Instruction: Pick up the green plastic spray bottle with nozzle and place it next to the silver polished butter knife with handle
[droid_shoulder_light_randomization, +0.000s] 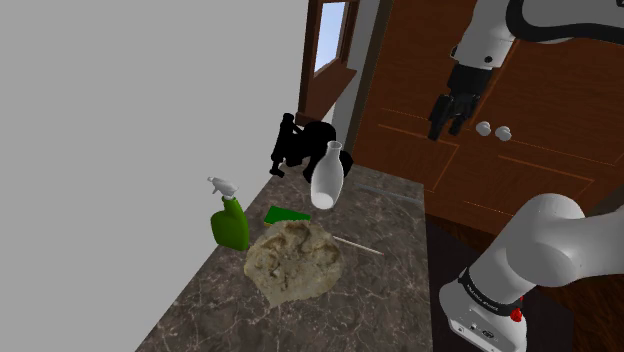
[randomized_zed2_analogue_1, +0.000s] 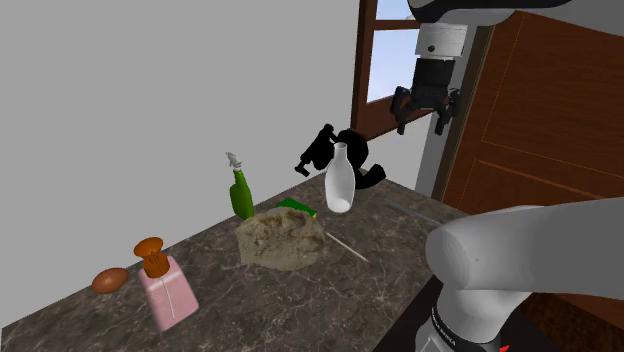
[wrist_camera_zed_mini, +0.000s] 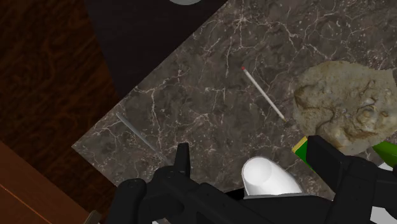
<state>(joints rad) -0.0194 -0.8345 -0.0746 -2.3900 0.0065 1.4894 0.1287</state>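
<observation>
Shoulder view: the green spray bottle (droid_shoulder_light_randomization: 229, 222) stands upright at the desk's (droid_shoulder_light_randomization: 385, 300) wall-side edge, just beside a rough stone-like lump (droid_shoulder_light_randomization: 293, 260). The end effector (droid_shoulder_light_randomization: 447, 122) hangs high above, fingers spread and empty, probably ready to descend. The butter knife (wrist_camera_zed_mini: 135, 132) lies near a desk corner.

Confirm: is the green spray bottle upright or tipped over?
Upright. The spray bottle stands on its base on the counter, white nozzle on top, in both outside views.
</observation>
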